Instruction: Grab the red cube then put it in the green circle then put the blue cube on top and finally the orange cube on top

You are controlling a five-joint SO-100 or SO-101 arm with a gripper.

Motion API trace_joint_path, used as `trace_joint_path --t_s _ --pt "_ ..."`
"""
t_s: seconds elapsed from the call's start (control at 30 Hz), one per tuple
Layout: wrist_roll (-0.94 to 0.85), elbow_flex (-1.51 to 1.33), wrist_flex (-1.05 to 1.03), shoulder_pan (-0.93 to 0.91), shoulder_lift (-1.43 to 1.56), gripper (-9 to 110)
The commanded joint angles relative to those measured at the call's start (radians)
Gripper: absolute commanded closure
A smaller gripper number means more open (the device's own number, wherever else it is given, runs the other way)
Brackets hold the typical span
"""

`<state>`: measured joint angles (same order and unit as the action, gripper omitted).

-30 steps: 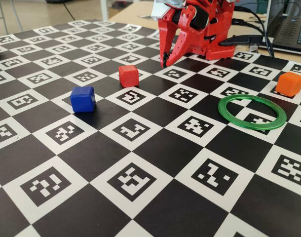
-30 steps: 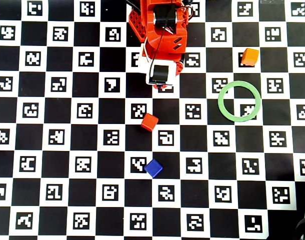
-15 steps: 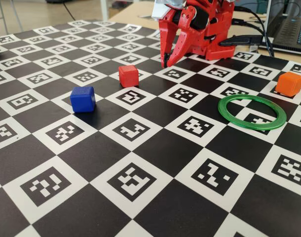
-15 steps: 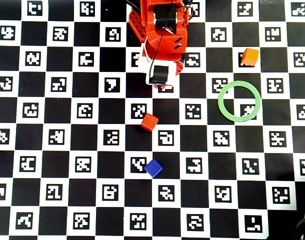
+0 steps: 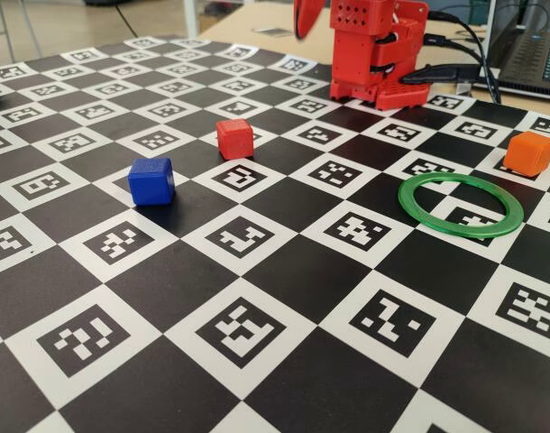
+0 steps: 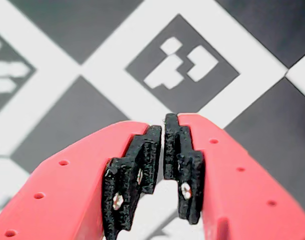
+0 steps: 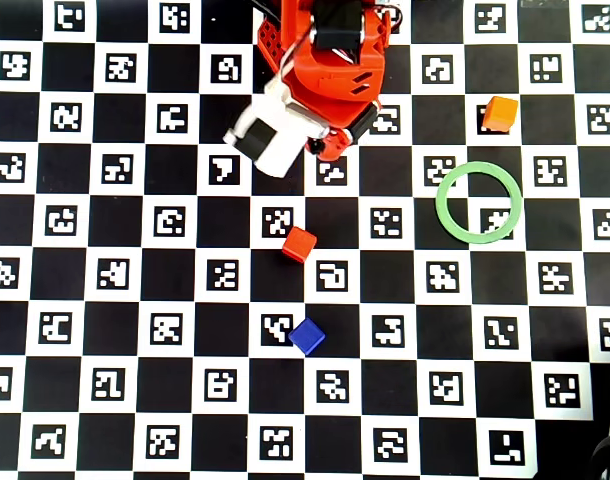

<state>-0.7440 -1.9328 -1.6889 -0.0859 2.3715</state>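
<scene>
Ample board (image 7: 135,300) surrounds red cube (image 7: 299,244) (edges unobstructed).

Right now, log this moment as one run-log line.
gripper: shut, empty | red cube: on board, untouched | blue cube: on board | orange cube: on board | green circle: empty

Fixed view: low, near the front of the black-and-white marker-printed checkerboard table (image 5: 257,271), facing the red plastic robot arm (image 5: 376,50).
Overhead view: high, looking straight down on the board (image 7: 135,300).
Wrist view: rides the arm, very close above the board (image 6: 142,50).
Shared: fixed and overhead views both cover the board and arm (image 7: 325,60).
</scene>
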Motion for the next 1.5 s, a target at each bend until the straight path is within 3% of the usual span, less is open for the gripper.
trace_joint_path --t_s 0.0,0.3,0.77,1.0,1.47 --pt "0.110 0.325 -0.132 -0.031 -0.121 108" --pt "0.298 0.416 -0.121 -0.032 -0.216 106" --pt "0.571 0.454 -0.026 -0.051 -0.486 77" --pt "0.609 0.337 0.078 -0.048 -0.480 63" --pt "0.650 0.058 0.351 -0.057 -0.591 57"
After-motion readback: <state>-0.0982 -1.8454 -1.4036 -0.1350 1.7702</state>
